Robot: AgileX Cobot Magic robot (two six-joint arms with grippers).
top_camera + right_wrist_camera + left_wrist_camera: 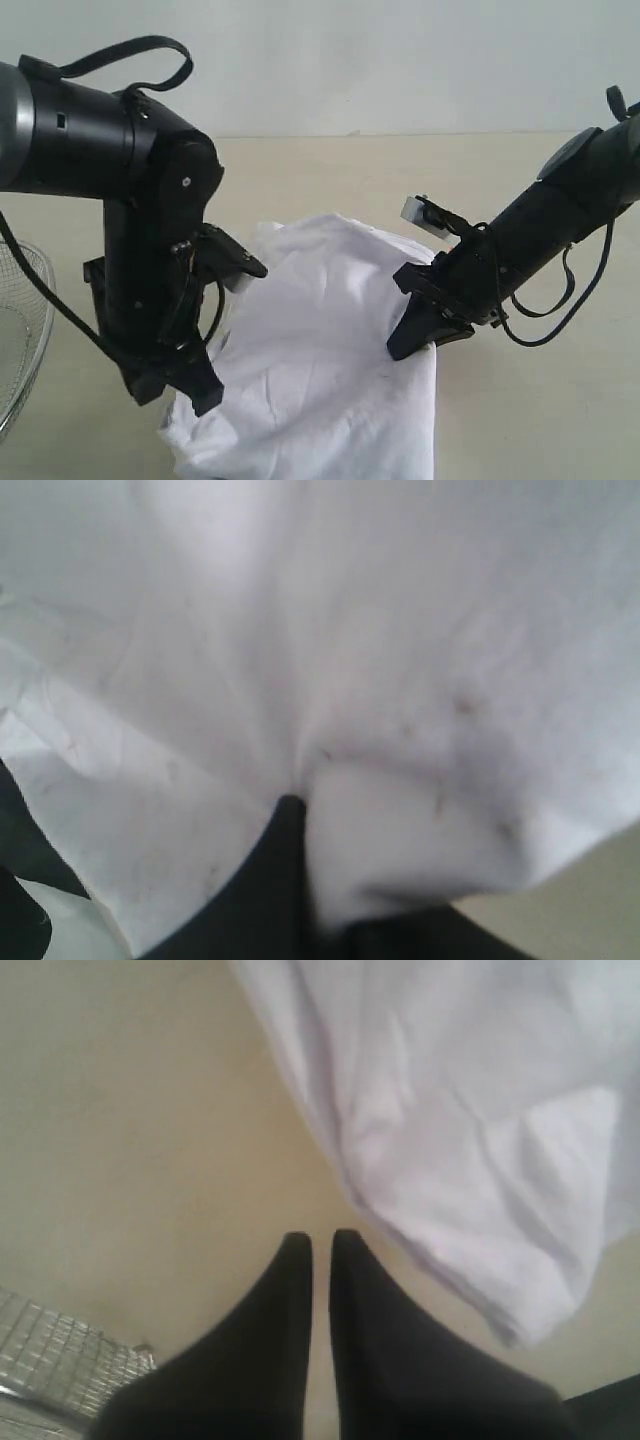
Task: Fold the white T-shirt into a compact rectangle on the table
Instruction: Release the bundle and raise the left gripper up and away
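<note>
— Where was the white T-shirt [320,340]?

— It lay in a rumpled heap on the table [330,170], between the two arms and well short of the far edge. Only plain white cloth showed, with loose folds and a bunched lower corner on the left arm's side.

— What was the right gripper [402,348] doing?

— It was clenched on the shirt's edge on its own side. In the right wrist view the cloth gathered into creases right at one dark fingertip [290,808] and draped over the other, so the fabric was pinched between them.

— And the left gripper [321,1242]?

— Its jaws were closed with only a sliver between them, and nothing was in them. The tips pointed at bare tabletop just beside the shirt's hem. From the exterior view I couldn't tell whether they touched the cloth.

— Was anything else on the table?

— A wire basket [25,320] stood on the far side of the left arm from the shirt, near the arm but well apart from the cloth. Its mesh also showed in the left wrist view.
</note>
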